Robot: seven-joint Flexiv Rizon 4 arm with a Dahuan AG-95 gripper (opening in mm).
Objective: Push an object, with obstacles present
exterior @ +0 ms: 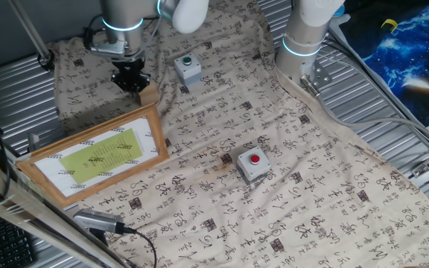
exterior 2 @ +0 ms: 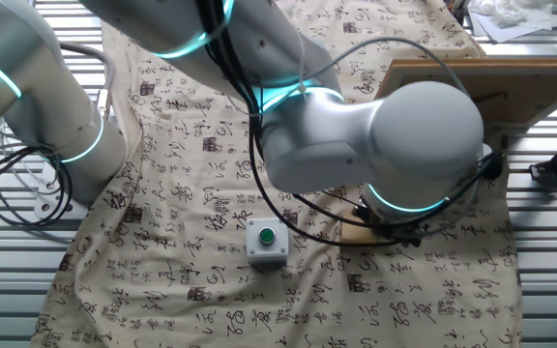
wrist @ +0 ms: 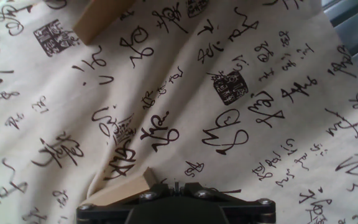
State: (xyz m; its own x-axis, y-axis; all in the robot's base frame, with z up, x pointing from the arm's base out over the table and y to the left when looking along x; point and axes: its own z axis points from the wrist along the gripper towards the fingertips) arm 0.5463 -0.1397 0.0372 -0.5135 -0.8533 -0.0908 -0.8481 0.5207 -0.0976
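flanking the wooden block (exterior: 150, 95) are the framed picture (exterior: 95, 155) and green-button box (exterior: 188, 68); the gripper (exterior: 131, 80) hangs upright against it, jaws' spread unclear.

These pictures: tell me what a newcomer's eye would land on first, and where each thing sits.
The arm's gripper stands low at the far left of the calligraphy cloth, right at the small wooden block by the picture frame's far corner. Two grey boxes stand out: the green button box further back and the red button box mid-cloth.

Green-button box (exterior 2: 267, 241) beside arm (exterior 2: 375, 145) on cloth (exterior 2: 162, 242)
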